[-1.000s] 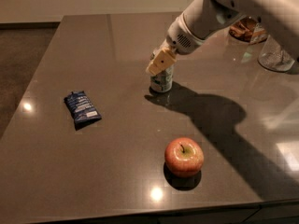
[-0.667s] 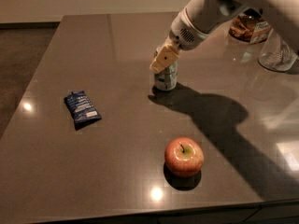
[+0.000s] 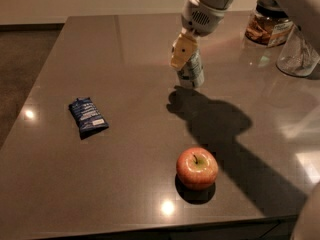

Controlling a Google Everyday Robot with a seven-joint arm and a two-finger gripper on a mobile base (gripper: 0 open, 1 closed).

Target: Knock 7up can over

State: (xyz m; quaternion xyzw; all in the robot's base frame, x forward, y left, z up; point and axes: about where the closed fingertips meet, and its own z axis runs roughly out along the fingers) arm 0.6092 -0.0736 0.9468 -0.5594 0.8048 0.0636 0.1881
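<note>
The 7up can, white and green, is held just above the grey table at the centre back. It leans a little, and its top is hidden behind the gripper. My gripper comes down from the upper right on a white arm. Its tan tip sits against the can's upper left side and covers the top. The arm's shadow falls on the table just in front of the can.
A red apple sits near the front edge. A dark blue snack packet lies at the left. A jar with a black lid and a clear glass vessel stand at the back right.
The gripper and the can have moved together to the right and towards the back of the table. The apple and the packet have not moved.
</note>
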